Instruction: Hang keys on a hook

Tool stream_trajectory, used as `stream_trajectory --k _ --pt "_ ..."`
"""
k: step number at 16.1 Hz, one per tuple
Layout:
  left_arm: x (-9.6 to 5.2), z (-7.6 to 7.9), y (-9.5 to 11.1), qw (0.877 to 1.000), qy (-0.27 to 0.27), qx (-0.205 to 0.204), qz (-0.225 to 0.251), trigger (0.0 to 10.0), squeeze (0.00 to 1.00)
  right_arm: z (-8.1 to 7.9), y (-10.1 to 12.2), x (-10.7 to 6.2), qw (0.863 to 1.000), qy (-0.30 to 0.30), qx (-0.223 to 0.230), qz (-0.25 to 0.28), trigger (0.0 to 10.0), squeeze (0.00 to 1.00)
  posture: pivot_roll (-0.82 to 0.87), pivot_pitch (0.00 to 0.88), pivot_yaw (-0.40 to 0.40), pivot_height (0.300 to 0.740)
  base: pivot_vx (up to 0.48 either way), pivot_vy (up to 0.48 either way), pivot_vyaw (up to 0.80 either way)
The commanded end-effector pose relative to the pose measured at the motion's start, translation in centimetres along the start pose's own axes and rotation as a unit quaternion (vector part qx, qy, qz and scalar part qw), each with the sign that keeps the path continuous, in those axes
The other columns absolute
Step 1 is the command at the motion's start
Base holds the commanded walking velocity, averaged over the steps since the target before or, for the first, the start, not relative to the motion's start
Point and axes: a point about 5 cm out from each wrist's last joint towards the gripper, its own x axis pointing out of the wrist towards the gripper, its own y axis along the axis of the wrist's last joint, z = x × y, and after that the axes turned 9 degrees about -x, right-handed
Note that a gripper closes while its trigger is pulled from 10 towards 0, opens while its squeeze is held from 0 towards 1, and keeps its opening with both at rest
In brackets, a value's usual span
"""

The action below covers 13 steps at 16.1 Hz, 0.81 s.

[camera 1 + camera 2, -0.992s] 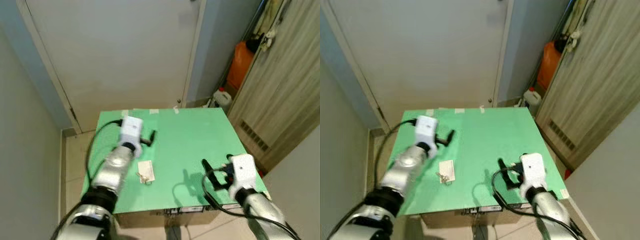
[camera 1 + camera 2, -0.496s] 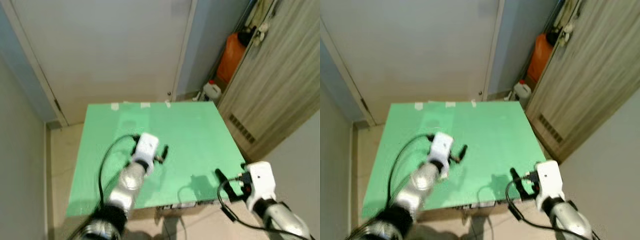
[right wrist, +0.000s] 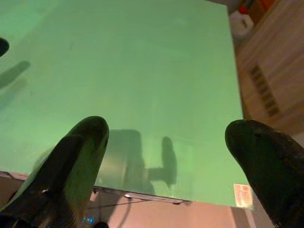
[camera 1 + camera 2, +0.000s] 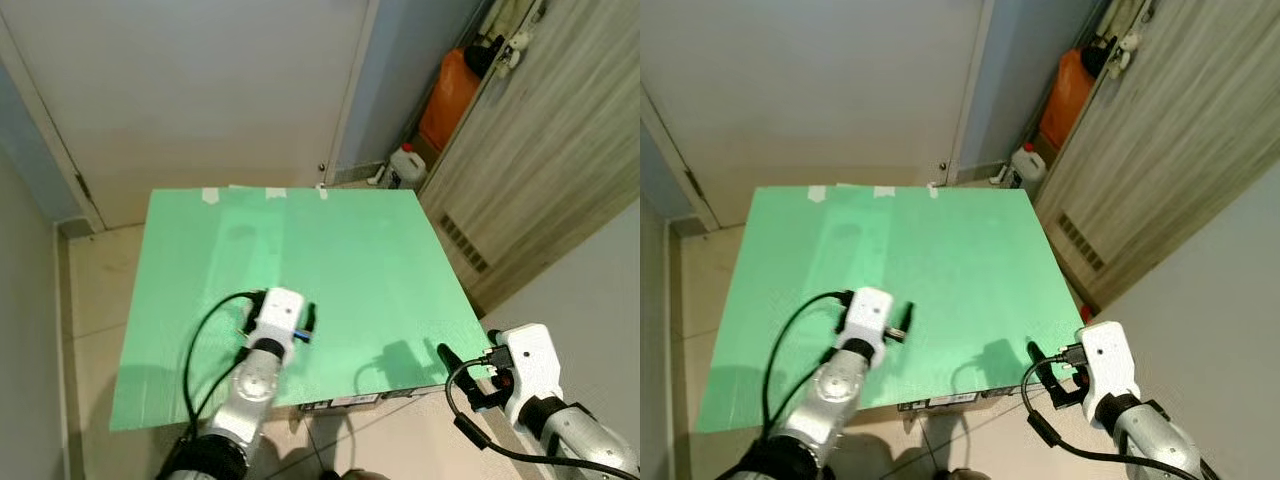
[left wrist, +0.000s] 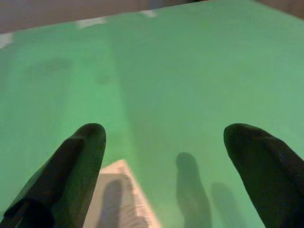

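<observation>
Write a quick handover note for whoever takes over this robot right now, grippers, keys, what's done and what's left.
Left gripper: open, low over the green table, just above the white key tag.
Right gripper: open and empty, at the table's near right corner.
Keys: only the tag is visible, lying on the table under the left gripper.
Done: nothing gripped yet.
Left: grasp the keys, find a hook, hang them.
</observation>
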Motion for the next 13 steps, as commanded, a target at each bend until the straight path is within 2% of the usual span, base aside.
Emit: stream_trajectory --k 1,8,11,12,13 --pt "-0.2 0.6 -0.6 1.0 0.001 -0.013 -0.014 10.0 0.0 0.7 0.0 -0.3 1.0 -0.006 -0.006 -0.005 10.0 0.0 -0.22 0.165 -0.175 0.74 0.0 0.0 0.0" --pt "-0.5 -0.2 -2.4 0.994 0.031 -0.083 -0.066 10.0 0.0 1.1 -0.5 -0.7 1.0 -0.002 0.011 -0.011 10.0 0.0 -0.25 0.19 -0.189 0.74 0.0 0.0 0.0" --pt "-0.6 -0.2 -2.7 0.994 0.048 -0.07 -0.075 10.0 0.0 1.5 0.1 -1.3 1.0 0.023 0.02 -0.006 10.0 0.0 -0.26 0.191 -0.196 0.74 0.0 0.0 0.0" --pt "-0.6 0.1 -2.8 0.994 0.043 -0.06 -0.076 10.0 0.0 1.4 0.6 -1.4 0.998 0.055 0.024 0.0 10.0 0.0 -0.26 0.19 -0.196 0.74 0.0 0.0 0.0" --pt "-0.5 0.6 -2.9 0.995 0.032 -0.055 -0.079 10.0 0.0 1.3 1.5 -1.7 0.995 0.099 0.009 0.008 10.0 0.0 -0.27 0.186 -0.198 0.74 0.0 0.0 0.0"
